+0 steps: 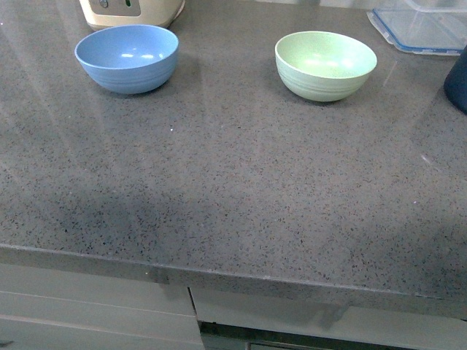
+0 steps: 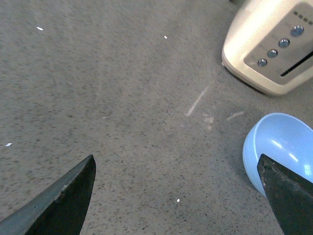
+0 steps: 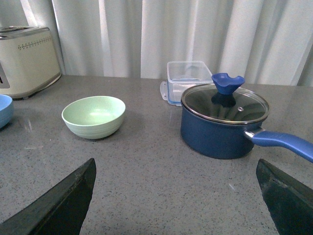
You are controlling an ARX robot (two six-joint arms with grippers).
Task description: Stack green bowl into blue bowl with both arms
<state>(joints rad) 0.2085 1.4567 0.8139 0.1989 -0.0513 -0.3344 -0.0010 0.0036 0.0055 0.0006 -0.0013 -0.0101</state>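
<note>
While left gripper (image 2: pixel 176 164) and right gripper (image 3: pixel 176 166) both hold fingers wide apart, blue bowl (image 2: pixel 279 147) sits just beside one left finger; green bowl (image 3: pixel 94 116) lies ahead of right fingers, well clear (both bowls upright).

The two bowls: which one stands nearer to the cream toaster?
The blue bowl, on the left in the front view, just in front of the toaster. The green bowl stands further right, nearer the clear container.
</note>
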